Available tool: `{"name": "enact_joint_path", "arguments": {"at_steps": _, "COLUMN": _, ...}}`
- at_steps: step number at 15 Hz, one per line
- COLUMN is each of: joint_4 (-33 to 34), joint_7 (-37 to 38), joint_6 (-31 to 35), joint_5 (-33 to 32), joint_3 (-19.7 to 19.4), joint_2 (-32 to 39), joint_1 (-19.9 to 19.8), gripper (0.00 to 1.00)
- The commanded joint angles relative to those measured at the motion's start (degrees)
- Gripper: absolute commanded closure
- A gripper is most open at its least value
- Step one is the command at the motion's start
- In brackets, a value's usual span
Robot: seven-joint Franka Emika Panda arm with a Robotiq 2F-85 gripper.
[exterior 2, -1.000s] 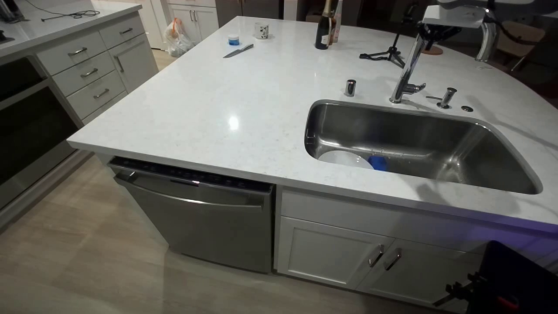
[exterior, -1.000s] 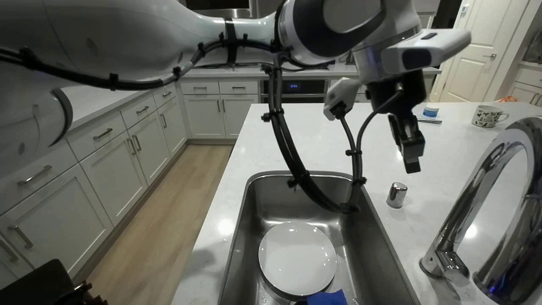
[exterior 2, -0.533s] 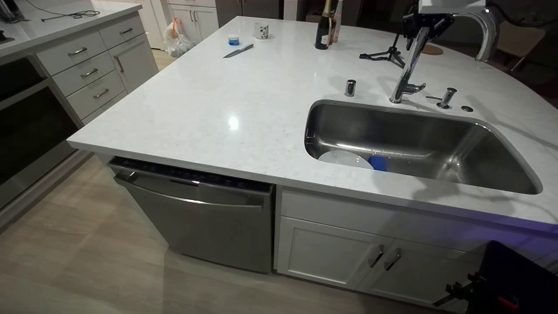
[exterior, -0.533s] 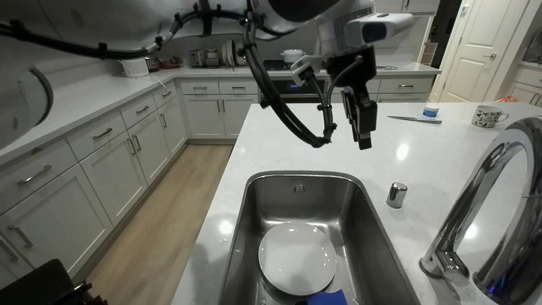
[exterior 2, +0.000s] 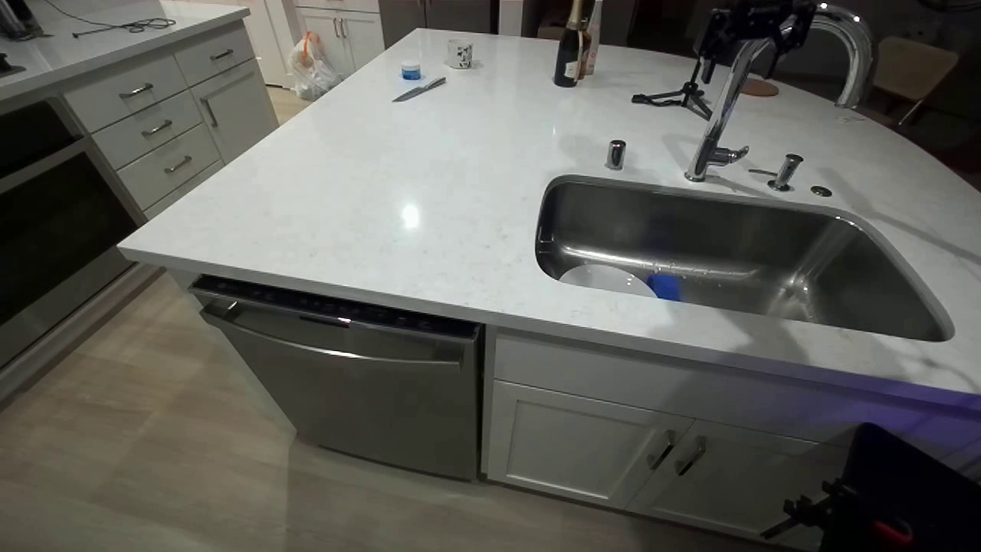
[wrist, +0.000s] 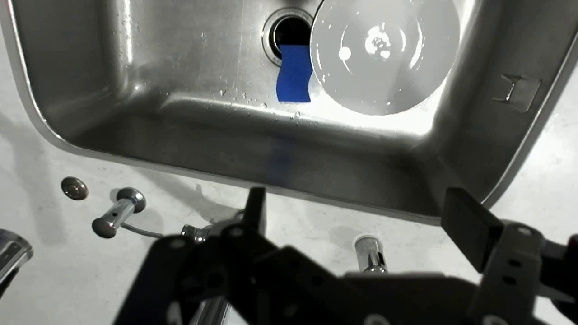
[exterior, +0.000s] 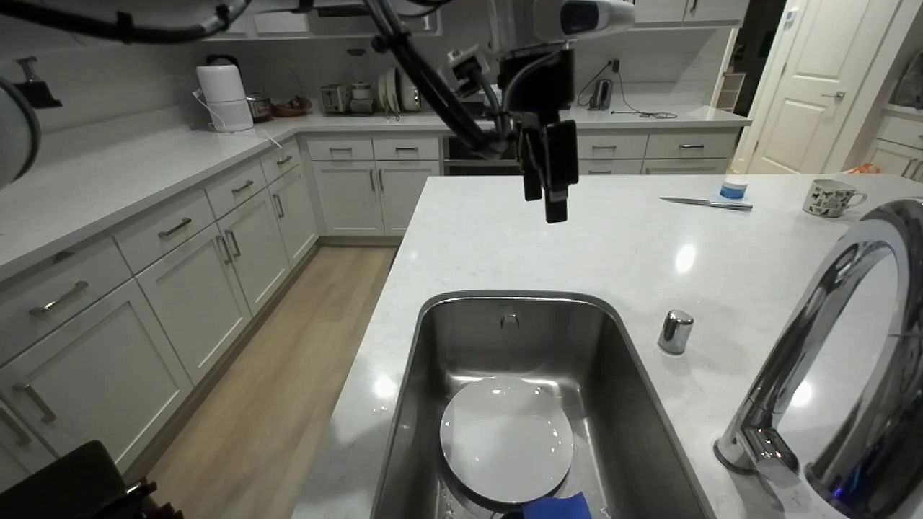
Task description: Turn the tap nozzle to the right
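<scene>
The tap nozzle, a tall chrome gooseneck (exterior: 800,339), rises beside the sink at the right in an exterior view. Its arch (exterior 2: 722,111) bends away from the sink, so the spout's end hangs over the counter. At the left edge of the wrist view I see that spout end (wrist: 13,255); much of the tap there is hidden by my fingers. My gripper (exterior: 544,203) is in the air, well apart from the tap in that exterior view. Seen from the wrist, my gripper (wrist: 361,216) stands wide open, holding nothing, with a small chrome cap (wrist: 369,250) on the counter below.
The steel sink (exterior: 638,375) holds a white plate (exterior: 507,440) and a blue cloth (exterior: 559,507). A soap pump (exterior 2: 786,172) stands by the tap's base. Farther off are a knife (exterior 2: 420,90), a blue-and-white jar (exterior 2: 411,70), a mug (exterior 2: 460,55), bottles (exterior 2: 569,57) and a small tripod (exterior 2: 686,93).
In an exterior view my gripper has swung left and away from the tap, and its fingers have spread from shut to open. The tap and the things in the sink have not moved.
</scene>
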Motion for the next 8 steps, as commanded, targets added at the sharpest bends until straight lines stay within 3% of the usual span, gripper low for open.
{"name": "enact_joint_path", "arguments": {"at_steps": 1, "joint_4": -6.25, "joint_7": -1.66, "joint_6": -3.24, "joint_5": 0.73, "joint_3": 1.54, "joint_2": -6.03, "joint_1": 1.0, "gripper": 0.0}}
{"name": "enact_joint_path", "arguments": {"at_steps": 2, "joint_4": -1.19, "joint_7": -0.62, "joint_6": -1.9, "joint_5": 0.0, "joint_3": 0.9, "joint_2": -1.6, "joint_1": 0.49, "gripper": 0.0}}
{"name": "enact_joint_path", "arguments": {"at_steps": 8, "joint_4": -1.47, "joint_7": -0.59, "joint_6": -1.92, "joint_5": -0.01, "joint_3": 1.04, "joint_2": -1.36, "joint_1": 0.27, "gripper": 0.0}}
